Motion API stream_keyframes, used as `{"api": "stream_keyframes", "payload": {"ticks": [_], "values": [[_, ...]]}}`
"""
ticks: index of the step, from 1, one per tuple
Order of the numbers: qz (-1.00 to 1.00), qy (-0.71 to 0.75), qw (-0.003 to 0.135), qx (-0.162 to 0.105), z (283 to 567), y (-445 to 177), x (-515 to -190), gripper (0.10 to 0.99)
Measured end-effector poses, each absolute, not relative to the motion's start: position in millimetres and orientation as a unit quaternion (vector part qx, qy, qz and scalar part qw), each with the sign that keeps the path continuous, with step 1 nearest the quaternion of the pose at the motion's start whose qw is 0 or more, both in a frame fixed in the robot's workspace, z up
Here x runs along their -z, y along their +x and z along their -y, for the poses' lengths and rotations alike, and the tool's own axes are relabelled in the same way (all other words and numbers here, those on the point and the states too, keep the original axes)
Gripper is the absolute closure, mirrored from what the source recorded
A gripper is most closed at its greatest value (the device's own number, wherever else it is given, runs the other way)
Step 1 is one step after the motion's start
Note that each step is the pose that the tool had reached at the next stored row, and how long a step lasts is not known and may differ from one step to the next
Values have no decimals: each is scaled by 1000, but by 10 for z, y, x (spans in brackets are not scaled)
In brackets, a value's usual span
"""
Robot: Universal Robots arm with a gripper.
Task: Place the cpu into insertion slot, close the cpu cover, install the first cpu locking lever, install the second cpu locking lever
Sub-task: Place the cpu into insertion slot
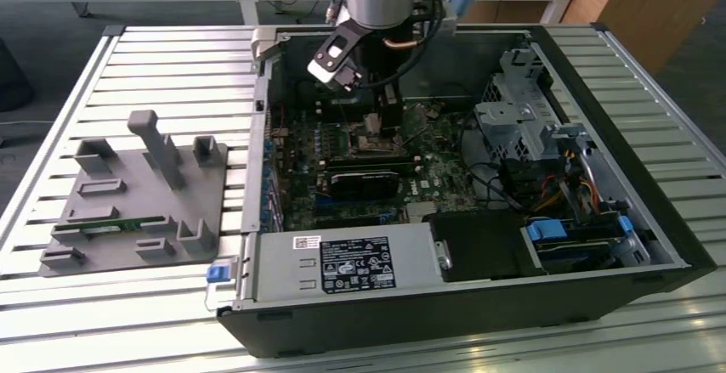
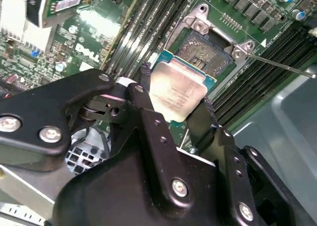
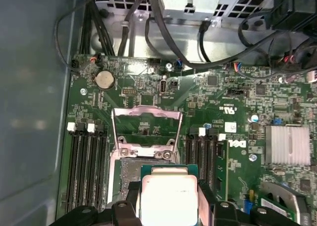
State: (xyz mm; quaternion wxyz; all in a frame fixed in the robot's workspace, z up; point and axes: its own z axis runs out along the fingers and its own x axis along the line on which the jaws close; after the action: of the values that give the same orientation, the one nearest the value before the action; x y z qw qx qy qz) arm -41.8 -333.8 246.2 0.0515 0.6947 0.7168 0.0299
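My gripper [image 2: 176, 99] is shut on the cpu [image 2: 177, 89], a flat silver-topped square chip with a green edge, pinched between two black fingers [image 2: 143, 94]. It hangs tilted just above the motherboard, beside the insertion slot [image 2: 205, 50], whose dark centre lies bare. In the first wrist view the cpu [image 3: 168, 194] overlaps the near edge of the insertion slot [image 3: 128, 169]. Beyond it the cpu cover [image 3: 146, 132] stands flipped up, open. A thin metal locking lever [image 2: 282, 67] sticks out from the socket's corner. In the exterior view the gripper [image 1: 380, 114] reaches down into the computer case.
Black memory slots [image 3: 89, 161] flank the socket on both sides. A black graphics card [image 1: 363, 182], a power supply [image 1: 346, 262] and a drive cage [image 1: 516, 118] sit within the case walls. A grey fixture [image 1: 136, 194] lies on the slatted table at the exterior view's left.
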Motion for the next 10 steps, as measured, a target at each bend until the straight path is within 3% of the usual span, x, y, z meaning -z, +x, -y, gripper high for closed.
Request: {"api": "stream_keyframes", "payload": {"ticks": [10], "values": [[-716,696,51,-31,3246,-454,-2353,545]]}}
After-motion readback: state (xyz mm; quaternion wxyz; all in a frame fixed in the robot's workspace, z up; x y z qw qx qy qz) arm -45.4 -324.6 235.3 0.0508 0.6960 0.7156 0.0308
